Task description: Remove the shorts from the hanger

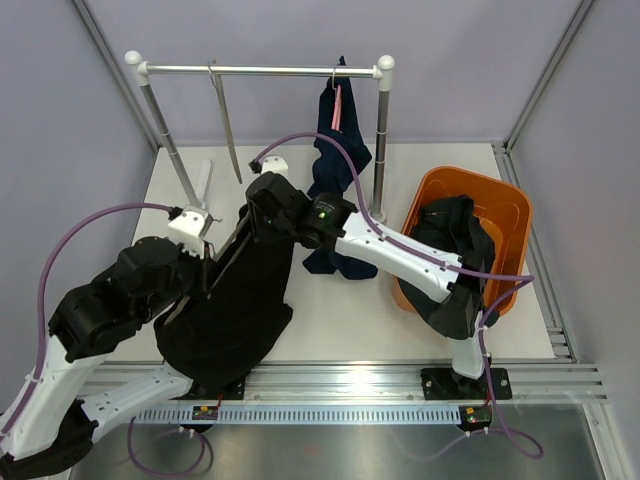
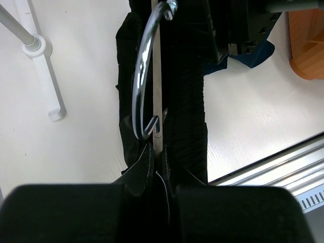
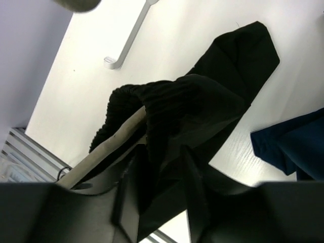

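The black shorts [image 1: 235, 310] hang from a hanger between my arms, their lower part lying on the table. My left gripper [image 1: 206, 268] is shut on the hanger [image 2: 157, 76] just below its metal hook [image 2: 139, 86]; its fingertips [image 2: 147, 159] pinch the flat neck. My right gripper [image 1: 262, 200] is closing on the black shorts' ribbed waistband [image 3: 172, 101], beside the hanger's pale bar [image 3: 114, 139]. The navy blue shorts [image 1: 335, 165] hang on a pink hanger from the rail. The dark teal-navy shorts [image 1: 460, 240] lie in the orange basket [image 1: 505, 200], draped over its front rim.
A clothes rack [image 1: 260, 70] stands at the back with one empty hanger [image 1: 226, 120] on its rail. Its white foot [image 2: 48, 96] lies left of the black shorts. The navy shorts' hem [image 3: 288, 147] reaches the table on the right. A metal rail [image 1: 350, 375] runs along the near edge.
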